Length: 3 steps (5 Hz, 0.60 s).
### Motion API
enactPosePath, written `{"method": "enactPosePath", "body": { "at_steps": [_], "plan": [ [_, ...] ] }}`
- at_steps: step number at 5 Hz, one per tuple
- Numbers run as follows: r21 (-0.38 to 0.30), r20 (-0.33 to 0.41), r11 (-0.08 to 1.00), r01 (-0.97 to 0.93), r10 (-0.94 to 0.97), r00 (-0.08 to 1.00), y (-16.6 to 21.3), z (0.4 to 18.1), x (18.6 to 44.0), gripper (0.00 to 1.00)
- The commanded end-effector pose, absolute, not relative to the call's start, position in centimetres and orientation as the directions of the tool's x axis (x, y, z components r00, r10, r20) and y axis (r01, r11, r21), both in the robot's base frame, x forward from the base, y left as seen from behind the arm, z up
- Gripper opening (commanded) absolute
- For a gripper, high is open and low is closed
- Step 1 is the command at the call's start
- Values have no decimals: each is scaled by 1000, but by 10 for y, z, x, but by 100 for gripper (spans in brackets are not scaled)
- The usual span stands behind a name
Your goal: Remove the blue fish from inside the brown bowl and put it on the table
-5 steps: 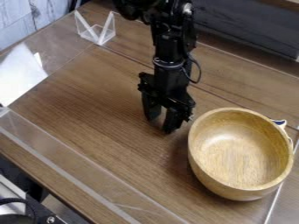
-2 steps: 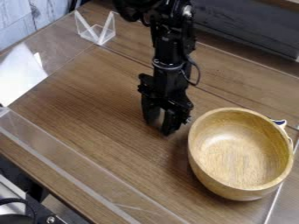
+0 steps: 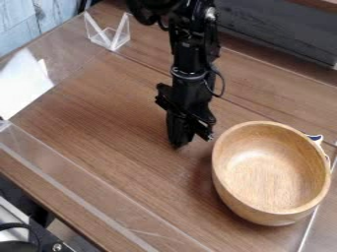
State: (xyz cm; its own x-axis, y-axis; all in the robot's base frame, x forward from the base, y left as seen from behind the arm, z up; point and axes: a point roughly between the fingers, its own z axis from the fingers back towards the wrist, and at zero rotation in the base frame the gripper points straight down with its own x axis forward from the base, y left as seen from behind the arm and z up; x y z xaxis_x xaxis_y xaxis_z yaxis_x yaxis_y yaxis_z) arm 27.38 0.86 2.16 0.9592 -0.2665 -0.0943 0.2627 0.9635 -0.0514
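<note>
Nearest the camera, clear plastic edging [image 3: 79,202] runs along the rim of the table [image 3: 105,138], likely to protect it. To the right sits the brown bowl [image 3: 271,172], upright and apparently empty; what looks like the blue fish peeks out from behind its far right rim, not at the fingertips. Just left of the bowl, the gripper [image 3: 180,141] points straight down at the tabletop, jaws drawn together, too dark to tell whether anything is pinched. Farther back stands a clear plastic stand [image 3: 108,30].
</note>
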Motion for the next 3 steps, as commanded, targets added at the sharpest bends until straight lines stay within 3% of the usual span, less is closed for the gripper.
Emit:
{"method": "enactPosePath", "body": {
  "at_steps": [1, 3],
  "plan": [
    [-31, -24, 967, 253, -253, 967, 17, 38, 277, 100],
    [-39, 0, 967, 252, -252, 968, 21, 47, 269, 100]
  ]
}}
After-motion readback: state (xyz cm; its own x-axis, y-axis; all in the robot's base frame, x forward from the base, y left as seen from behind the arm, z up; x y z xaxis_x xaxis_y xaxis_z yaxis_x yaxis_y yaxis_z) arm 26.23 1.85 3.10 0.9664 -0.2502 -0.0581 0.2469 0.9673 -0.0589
